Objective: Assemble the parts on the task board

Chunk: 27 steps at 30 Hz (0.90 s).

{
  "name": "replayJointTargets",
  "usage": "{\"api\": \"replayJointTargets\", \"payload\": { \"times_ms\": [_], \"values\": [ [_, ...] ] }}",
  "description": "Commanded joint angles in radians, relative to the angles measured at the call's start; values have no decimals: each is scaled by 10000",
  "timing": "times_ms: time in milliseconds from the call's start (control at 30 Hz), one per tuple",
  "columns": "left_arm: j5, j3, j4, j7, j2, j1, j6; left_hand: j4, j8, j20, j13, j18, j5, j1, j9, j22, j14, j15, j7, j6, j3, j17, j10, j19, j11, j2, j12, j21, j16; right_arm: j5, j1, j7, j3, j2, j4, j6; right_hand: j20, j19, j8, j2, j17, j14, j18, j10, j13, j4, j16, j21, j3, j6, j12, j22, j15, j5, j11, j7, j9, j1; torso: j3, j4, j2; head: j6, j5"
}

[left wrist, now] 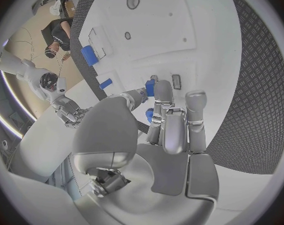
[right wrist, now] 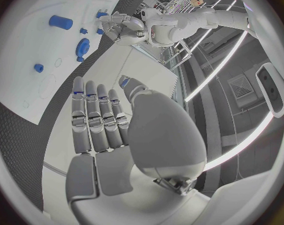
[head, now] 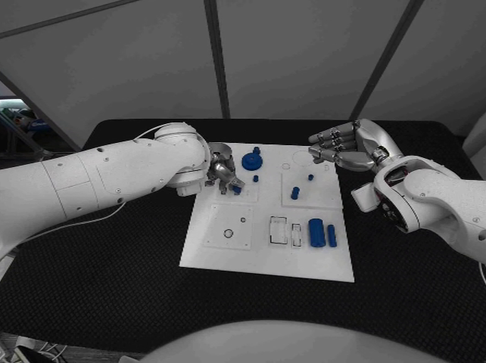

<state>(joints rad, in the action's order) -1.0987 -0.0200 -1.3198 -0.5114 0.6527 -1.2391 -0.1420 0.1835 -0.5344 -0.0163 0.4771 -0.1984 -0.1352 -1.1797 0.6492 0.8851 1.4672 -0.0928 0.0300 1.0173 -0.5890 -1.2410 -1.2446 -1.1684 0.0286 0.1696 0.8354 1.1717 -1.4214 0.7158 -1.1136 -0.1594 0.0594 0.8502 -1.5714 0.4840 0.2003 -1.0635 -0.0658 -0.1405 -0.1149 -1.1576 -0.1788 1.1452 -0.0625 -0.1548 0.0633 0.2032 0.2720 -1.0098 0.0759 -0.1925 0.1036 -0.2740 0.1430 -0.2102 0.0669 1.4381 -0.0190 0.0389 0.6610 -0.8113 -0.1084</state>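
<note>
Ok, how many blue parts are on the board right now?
8: a big gear and a small one far-centre, two small pegs and a taller peg nearby, two cylinders near the right edge, one part at the left hand. Others may be hidden under that hand.

The white task board (head: 267, 253) lay flat on the black table (head: 112, 280), its long side running away from the robot. A blue round part (head: 252, 160) stood near its far edge, two small blue pegs (head: 295, 193) stood upright mid-board, and two blue cylinders (head: 316, 234) lay near its right edge.
</note>
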Motion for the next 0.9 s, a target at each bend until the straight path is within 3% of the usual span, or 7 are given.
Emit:
{"api": "replayJointTargets", "payload": {
  "times_ms": [33, 900],
  "values": [
    [-203, 2, -3, -4, -6, -7, -278, -1569, -42, -13, 11, 583, -36, 24, 19, 8, 356, -61, -66, 6, -1637, -10, -255, -90, 185, -25, 13, 36, -43, 31, -16, -110, 8, -13, -7, -62, 39, -59, 23, 35, 10, -9, -30, -29, 10, 20, 6, -30, -26, 38, -44, 9, 19, -37, 66, -13, 3, -75, 3, -7, -5, -2, -4],
    [-343, 3, 54, -43, -65, 27, -365, -1701, -62, 14, 11, 616, -147, 146, 81, 207, 358, -89, -95, 103, -1904, -17, -391, -206, 217, 96, 37, 157, -43, 56, -15, -121, 8, -90, 44, -137, 41, -70, 20, 50, 32, -14, -30, -27, 9, 18, 7, -46, -25, 35, -44, 25, 20, -45, 66, -12, 4, -87, 2, -7, 2, -46, -24]
  ]
}}
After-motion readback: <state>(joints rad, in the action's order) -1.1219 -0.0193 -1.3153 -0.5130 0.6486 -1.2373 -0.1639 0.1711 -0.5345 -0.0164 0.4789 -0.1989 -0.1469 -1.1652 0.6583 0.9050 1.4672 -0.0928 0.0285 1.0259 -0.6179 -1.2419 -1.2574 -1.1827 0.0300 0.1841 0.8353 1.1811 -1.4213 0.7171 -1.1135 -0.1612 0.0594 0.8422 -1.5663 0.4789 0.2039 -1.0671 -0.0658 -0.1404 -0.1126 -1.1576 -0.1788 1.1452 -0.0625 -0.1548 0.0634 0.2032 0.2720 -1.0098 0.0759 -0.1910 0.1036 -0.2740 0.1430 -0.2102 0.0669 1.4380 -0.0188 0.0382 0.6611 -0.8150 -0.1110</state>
